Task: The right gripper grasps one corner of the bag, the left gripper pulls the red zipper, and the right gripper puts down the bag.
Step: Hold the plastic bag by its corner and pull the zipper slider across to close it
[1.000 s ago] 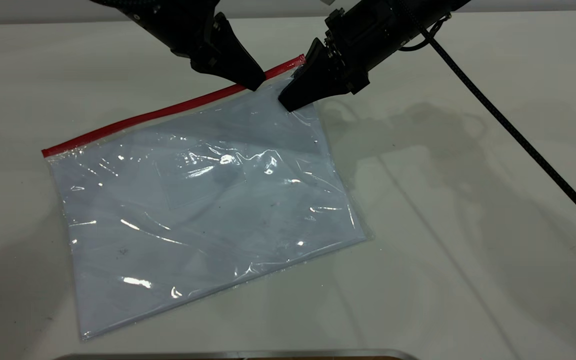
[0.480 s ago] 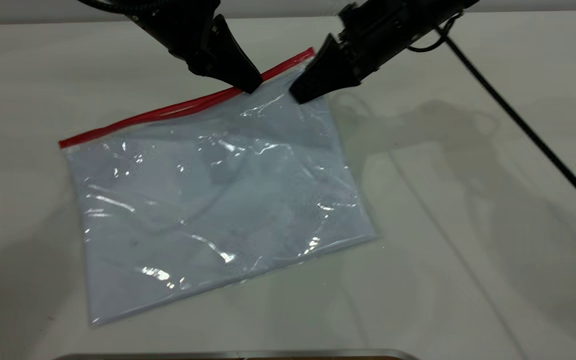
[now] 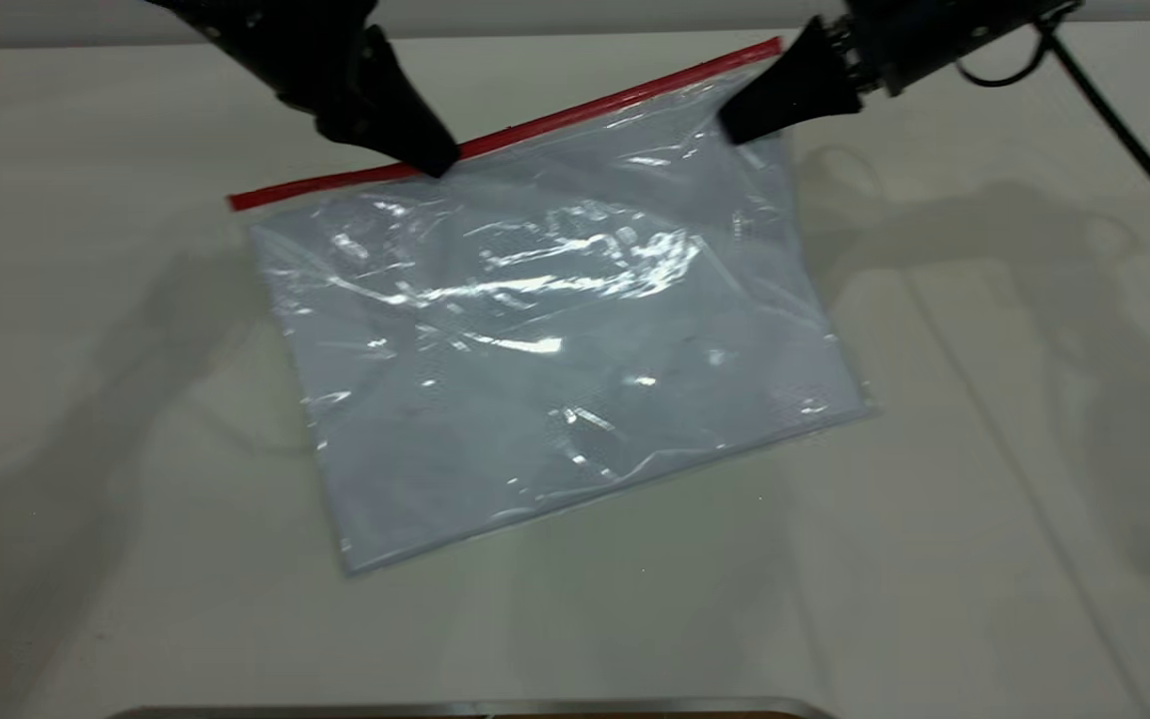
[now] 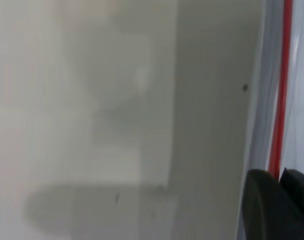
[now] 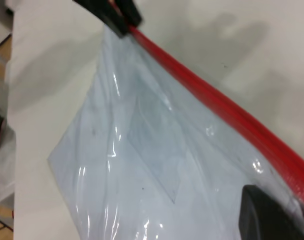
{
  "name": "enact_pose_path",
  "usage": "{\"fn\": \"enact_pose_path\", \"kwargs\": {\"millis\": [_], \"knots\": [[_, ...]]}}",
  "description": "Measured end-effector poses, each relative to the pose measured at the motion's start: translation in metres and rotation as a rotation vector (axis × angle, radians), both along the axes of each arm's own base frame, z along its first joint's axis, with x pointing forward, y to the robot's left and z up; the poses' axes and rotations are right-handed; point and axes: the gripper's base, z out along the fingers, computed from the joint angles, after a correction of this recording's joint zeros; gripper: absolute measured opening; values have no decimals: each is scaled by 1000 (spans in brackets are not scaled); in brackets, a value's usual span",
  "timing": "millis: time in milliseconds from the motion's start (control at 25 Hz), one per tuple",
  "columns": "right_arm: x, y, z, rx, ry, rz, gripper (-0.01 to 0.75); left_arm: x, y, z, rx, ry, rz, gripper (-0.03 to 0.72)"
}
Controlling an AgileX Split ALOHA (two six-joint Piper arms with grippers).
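Fingers first: in the exterior view the right gripper (image 3: 735, 128) has its fingers pinched together on the corner of the bag (image 3: 760, 75), just under the end of the red zipper (image 3: 575, 108), and that corner is held up off the desk (image 3: 984, 499). The left gripper (image 3: 438, 163) has its fingers closed onto the zipper strip some way along from the free end. The bag (image 3: 555, 340) hangs tilted from the two grips, its far long edge raised and its near edge lying on the desk, the film rumpled and shiny.

In the left wrist view the left gripper's fingers (image 4: 264, 205) sit close together on either side of the red zipper (image 4: 279, 115), clamped on the strip, with bare desk (image 4: 92, 100) beyond.

In the right wrist view a dark fingertip of the right gripper (image 5: 264, 215) presses on the clear film beside the red zipper (image 5: 217, 100), and the left gripper (image 5: 121, 24) shows farther off, nipped onto the same strip.

As a judgement: the bag is light, limp and slippery, so it sags and slides when pulled. The stiffer zipper strip and its corner are the sound places to hold; gripping plain film alone risks slipping.
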Motion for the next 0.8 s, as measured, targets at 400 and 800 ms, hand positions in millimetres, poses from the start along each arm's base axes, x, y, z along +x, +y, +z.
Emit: {"fn": "enact_pose_path", "kwargs": {"millis": [400, 800], "knots": [[9, -44, -2, -18, 38, -140, 42, 2, 32, -6, 108, 66, 69, 52], [11, -52, -3, -29, 32, -180, 220, 4, 33, -6, 105, 58, 88, 125]]}}
